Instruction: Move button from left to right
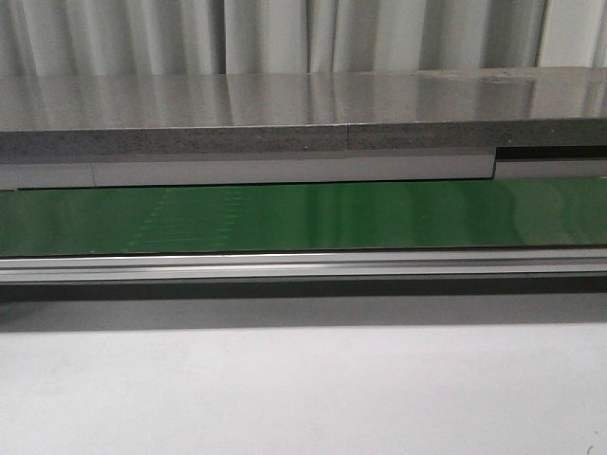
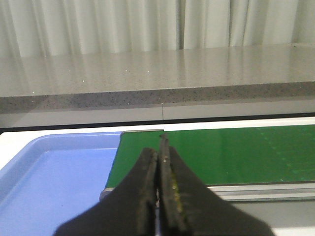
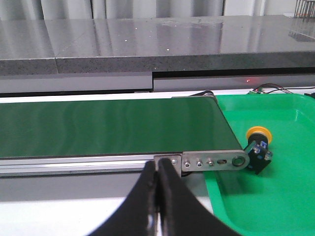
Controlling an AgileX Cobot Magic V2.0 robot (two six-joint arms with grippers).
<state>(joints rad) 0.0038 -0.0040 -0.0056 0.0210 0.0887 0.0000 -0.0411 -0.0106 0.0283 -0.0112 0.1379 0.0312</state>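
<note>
The button (image 3: 258, 145), a black boxy body with an orange-yellow round top, lies tipped on its side in the green tray (image 3: 275, 196), just past the right end of the green conveyor belt (image 3: 108, 125). It shows only in the right wrist view. My right gripper (image 3: 157, 169) is shut and empty, in front of the belt's metal rail, left of the button. My left gripper (image 2: 159, 152) is shut and empty, over the belt's left end (image 2: 221, 152) beside the blue tray (image 2: 49, 182). Neither gripper shows in the front view.
The belt (image 1: 303, 216) runs across the front view with an aluminium rail (image 1: 303, 265) along its near side. A grey stone counter (image 1: 285, 114) and curtains stand behind. White table surface (image 1: 303, 389) lies in front. A metal end bracket (image 3: 211, 161) sits next to the green tray.
</note>
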